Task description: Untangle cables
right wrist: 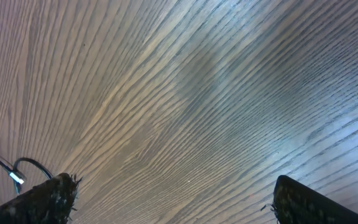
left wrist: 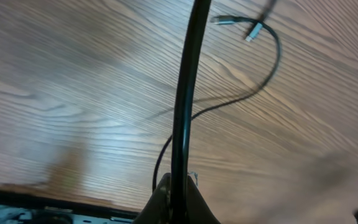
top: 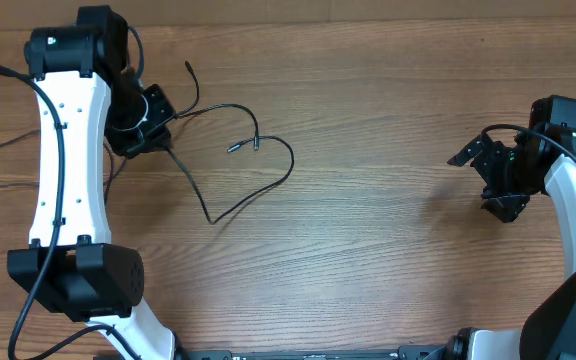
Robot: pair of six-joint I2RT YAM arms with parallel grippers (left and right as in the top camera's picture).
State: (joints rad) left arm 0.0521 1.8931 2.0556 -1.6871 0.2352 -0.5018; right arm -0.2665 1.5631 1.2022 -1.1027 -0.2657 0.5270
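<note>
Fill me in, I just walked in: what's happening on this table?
The left hand is shut on a thin black cable at the table's left side; the cable trails from it in a loose loop over the wood, ending in small plugs. The right hand hangs open over bare wood at the right, holding nothing.

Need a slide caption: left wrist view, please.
Left jaws shut on a black cable above the table, two plugs lying beyond.

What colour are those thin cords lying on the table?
The cables are black, plug ends silvery; clearest in the overhead view.
</note>
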